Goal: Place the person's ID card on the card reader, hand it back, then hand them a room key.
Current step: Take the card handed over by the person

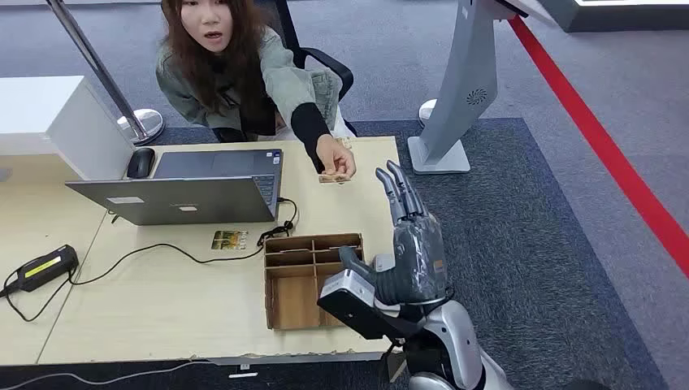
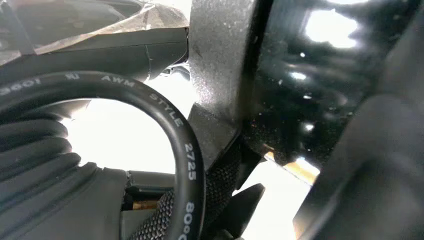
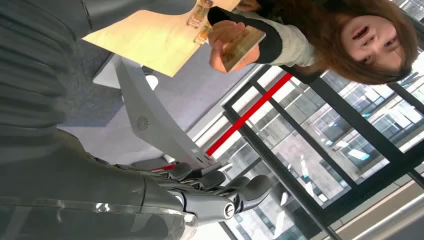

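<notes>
Above the far edge of the pale wooden desk [image 1: 162,301], a person's hand [image 1: 335,158] holds out a thin tan rectangular ID card [image 1: 330,178]. Likely light, stiff, slick; best pinched by its free edge. Right hand [image 1: 406,244] near it, fingers extended and apart, holding nothing. Left hand's fingers: cannot tell.

A person's hand [image 3: 227,42] holds out a card [image 3: 242,44] over the table [image 3: 155,42]. The right hand [image 3: 210,192], fingers stretched and holding nothing, is apart from it.
</notes>
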{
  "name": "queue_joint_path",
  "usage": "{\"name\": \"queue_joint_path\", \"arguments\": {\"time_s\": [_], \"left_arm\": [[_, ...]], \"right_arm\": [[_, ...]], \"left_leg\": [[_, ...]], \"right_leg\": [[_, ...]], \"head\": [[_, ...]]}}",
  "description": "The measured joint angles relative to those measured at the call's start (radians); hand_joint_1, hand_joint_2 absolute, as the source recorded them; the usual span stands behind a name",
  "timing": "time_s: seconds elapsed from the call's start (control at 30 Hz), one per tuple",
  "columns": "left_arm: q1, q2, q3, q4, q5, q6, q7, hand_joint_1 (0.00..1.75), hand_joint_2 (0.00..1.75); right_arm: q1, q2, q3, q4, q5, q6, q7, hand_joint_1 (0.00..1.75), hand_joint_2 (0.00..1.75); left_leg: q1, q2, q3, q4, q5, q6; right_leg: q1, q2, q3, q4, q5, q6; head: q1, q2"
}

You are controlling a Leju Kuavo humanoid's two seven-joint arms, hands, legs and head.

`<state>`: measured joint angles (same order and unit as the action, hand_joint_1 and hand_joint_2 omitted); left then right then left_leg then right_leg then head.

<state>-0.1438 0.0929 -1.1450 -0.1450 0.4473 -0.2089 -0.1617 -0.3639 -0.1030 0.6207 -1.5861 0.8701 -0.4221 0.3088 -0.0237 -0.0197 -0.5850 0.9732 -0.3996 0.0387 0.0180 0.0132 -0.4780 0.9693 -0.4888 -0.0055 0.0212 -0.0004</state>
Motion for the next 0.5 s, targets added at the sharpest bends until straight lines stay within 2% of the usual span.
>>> {"name": "queue_joint_path", "arguments": {"time_s": [0.5], "left_arm": [[-0.003,-0.005,-0.006,0.000,-0.016,0.004,0.000,0.00,0.00]], "right_arm": [[-0.104,0.065,0.008,0.167,-0.002,0.015,0.015,0.00,1.75]], "left_leg": [[0.000,-0.001,0.000,0.000,0.000,0.000]], "right_leg": [[0.000,-0.001,0.000,0.000,0.000,0.000]], "head": [[0.000,0.000]]}}
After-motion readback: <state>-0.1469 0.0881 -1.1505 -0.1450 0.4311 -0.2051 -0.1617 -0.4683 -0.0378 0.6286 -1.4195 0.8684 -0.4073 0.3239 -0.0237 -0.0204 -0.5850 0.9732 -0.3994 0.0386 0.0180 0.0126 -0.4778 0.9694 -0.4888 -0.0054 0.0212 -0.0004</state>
